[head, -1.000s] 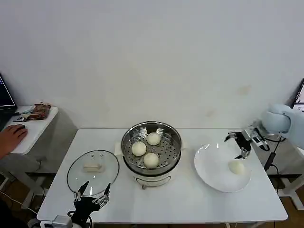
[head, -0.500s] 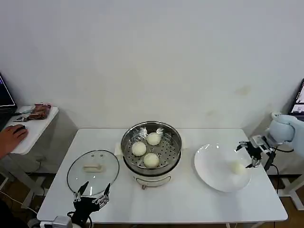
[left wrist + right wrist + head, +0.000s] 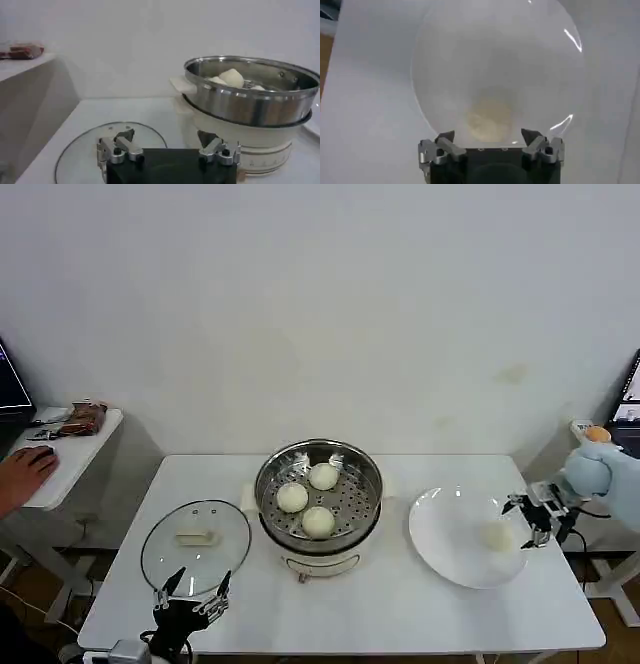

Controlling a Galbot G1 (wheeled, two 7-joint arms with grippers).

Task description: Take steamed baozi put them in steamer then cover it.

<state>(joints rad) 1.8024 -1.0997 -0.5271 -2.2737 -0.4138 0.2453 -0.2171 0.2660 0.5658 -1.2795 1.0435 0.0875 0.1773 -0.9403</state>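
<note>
1. The right claw (image 3: 532,519) has drawn back toward the bench's right edge. A second ago it hung directly over the last baozi (image 3: 495,535); now it sits beside the plate's (image 3: 440,544) right rim with its fingers spread apart and nothing between them.
2. That baozi has not moved: it lies loose on the right half of the white plate, just beside the claw. In the right wrist view it (image 3: 489,119) sits just ahead of the open fingers.
3. Three baozi (image 3: 318,522) already rest in the steamer (image 3: 270,474) at mid-bench, so one bun is left to carry over.
4. The shift reads as the claw coming down on the bun from above, not a grasp; the pick is not yet made.
5. The cover (image 3: 195,544) lies flat near the bench's front-left corner, off the steamer. The left claw (image 3: 190,604) waits open at the front edge just beside it.
</note>
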